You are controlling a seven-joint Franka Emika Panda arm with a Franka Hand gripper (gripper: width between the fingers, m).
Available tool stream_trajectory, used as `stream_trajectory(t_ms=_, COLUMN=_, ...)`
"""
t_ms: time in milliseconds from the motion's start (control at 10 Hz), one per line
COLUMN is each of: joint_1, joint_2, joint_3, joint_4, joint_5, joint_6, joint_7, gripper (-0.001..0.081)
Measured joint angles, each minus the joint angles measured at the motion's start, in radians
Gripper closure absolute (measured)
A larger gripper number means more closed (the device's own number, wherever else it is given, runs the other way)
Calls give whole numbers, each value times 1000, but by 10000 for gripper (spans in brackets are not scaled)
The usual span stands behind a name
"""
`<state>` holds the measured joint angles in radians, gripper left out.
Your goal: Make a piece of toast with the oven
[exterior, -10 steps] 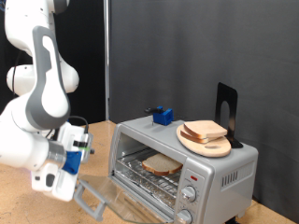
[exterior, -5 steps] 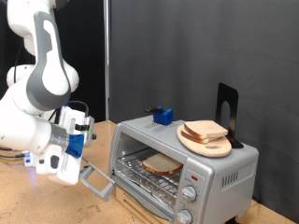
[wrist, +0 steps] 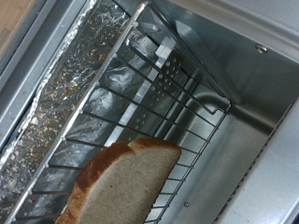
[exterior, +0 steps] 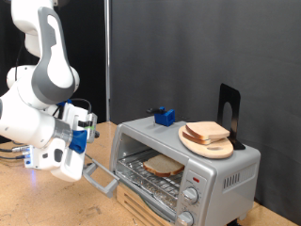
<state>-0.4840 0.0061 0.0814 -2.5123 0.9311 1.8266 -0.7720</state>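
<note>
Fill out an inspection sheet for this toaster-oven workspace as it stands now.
Surface: wooden table, bare where visible.
Job's things: oven with its door partly open; piece of toast lies on the wire rack inside.
Clutter: round board carrying bread slices on the oven top; blue object beside it; black stand behind.
Gripper: gripper at the door's outer edge; fingers not visible.
Cables: black cable runs along the exterior view's left.
Surroundings: dark curtain backdrop.
</note>
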Motion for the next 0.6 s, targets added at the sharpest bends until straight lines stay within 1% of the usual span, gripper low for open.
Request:
stream_trajectory(t_ms=200, joint_1=0, joint_2=-11, joint_3=4, joint_4=-8, joint_5=6, joint_6=4, joint_7=-6, gripper=-2)
stream_trajectory(t_ms=300, joint_1=0, joint_2=-12, joint_3=5, joint_4=-6, joint_5=3, joint_6=2, joint_7=22, gripper=-2)
stream_trajectory(t_ms=500, joint_1=0, joint_2=-8, joint_3=10, joint_4=10, joint_5=-13, joint_6=-8, joint_7=136, gripper=-2)
stream_trajectory(t_ms=600, joint_1=-1, joint_2=-13, joint_3=9, joint_4=21, joint_5=25, joint_6=-112, joint_7=225, gripper=-2)
